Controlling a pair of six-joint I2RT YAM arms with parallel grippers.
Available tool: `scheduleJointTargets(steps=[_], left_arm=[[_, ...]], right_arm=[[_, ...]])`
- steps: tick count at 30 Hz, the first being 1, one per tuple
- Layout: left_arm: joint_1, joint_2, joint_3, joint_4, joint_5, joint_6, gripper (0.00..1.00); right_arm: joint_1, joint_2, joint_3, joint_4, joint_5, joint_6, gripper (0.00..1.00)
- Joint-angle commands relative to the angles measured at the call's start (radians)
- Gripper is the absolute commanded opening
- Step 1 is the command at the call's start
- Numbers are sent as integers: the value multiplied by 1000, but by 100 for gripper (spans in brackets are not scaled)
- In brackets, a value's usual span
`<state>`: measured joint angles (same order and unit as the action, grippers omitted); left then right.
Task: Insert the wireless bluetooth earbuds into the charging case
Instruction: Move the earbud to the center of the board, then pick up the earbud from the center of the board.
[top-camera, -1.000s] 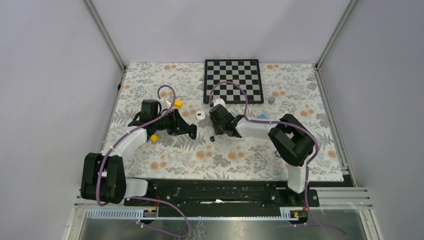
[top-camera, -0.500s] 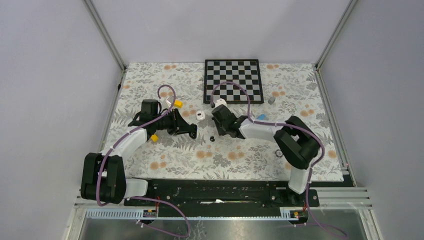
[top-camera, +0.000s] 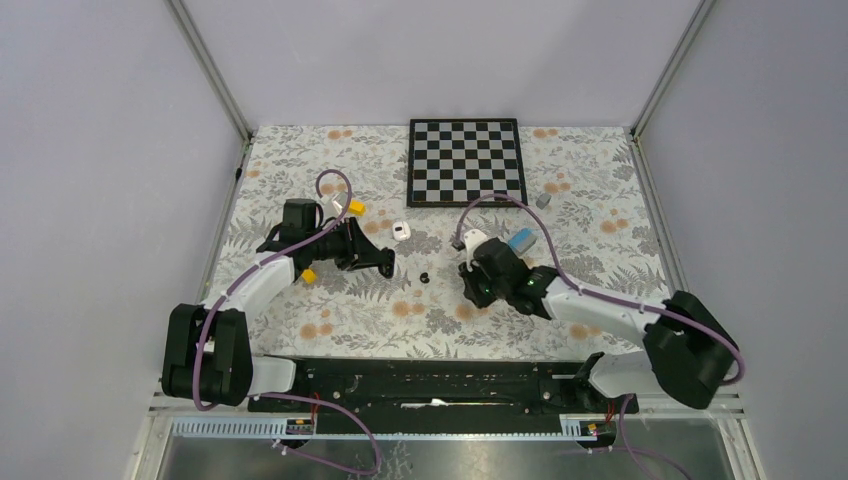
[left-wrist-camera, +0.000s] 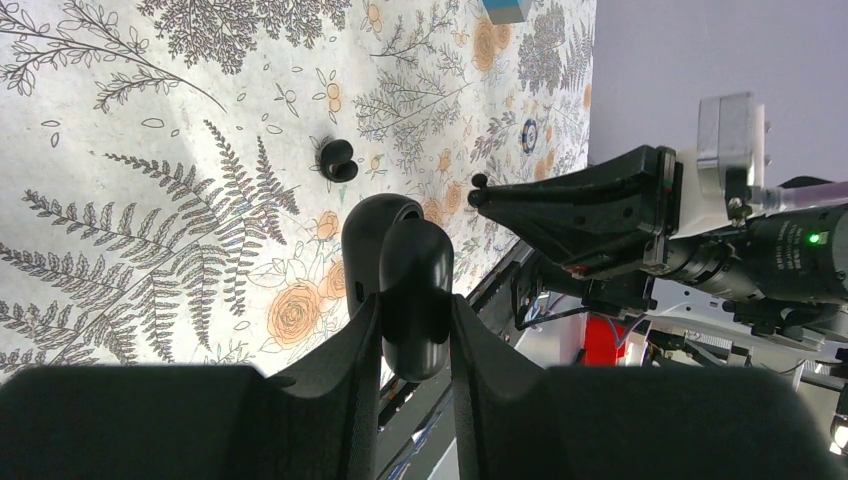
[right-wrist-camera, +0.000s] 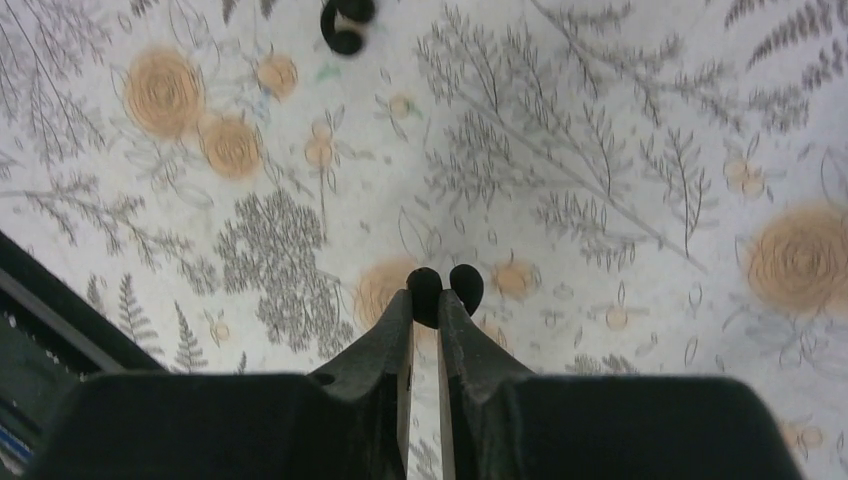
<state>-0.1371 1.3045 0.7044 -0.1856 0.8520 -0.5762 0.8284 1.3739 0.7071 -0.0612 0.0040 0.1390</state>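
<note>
Right wrist view shows the right pincer (right-wrist-camera: 427, 300) closed on a black earbud (right-wrist-camera: 441, 286), nipped at the very fingertips over the floral desk (top-camera: 300, 160). Just ahead of it a second black earbud (right-wrist-camera: 346, 24) lies loose on the cloth, between the two arms. Beyond that, the left wrist view shows the left pincer (left-wrist-camera: 413, 312) clamped on the charging case (left-wrist-camera: 414, 275), a black rounded body held off the desk; whether its lid stands open cannot be told with certainty, and no bud is seen seated in it. Farther out a small white item (top-camera: 401, 231) rests on the cloth, too small to identify, with the chessboard (top-camera: 466, 160) at the far edge. Assessment: task at an early stage; case secured, one bud in hand but not yet inserted, and at least one more to collect.
</note>
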Motion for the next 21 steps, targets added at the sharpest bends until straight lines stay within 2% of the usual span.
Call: scheduleJointTargets(steps=[1, 7, 8, 10, 13, 14, 21], left_arm=[[7, 11, -3, 41, 15, 7, 0], [7, 16, -5, 44, 8, 4, 0], [7, 12, -7, 42, 6, 4, 0], [7, 6, -11, 42, 2, 3, 0], [7, 1, -9, 43, -10, -3, 0], [7, -1, -10, 49, -12, -7, 0], [7, -5, -9, 63, -14, -13, 0]], right_arm=[[2, -117, -84, -7, -17, 62, 17], [2, -90, -126, 21, 29, 133, 17], [2, -84, -123, 18, 33, 139, 20], [2, -80, -121, 18, 43, 151, 36], [2, -105, -124, 18, 42, 166, 50], [2, -120, -127, 18, 36, 170, 52], [2, -206, -134, -33, 54, 231, 52]])
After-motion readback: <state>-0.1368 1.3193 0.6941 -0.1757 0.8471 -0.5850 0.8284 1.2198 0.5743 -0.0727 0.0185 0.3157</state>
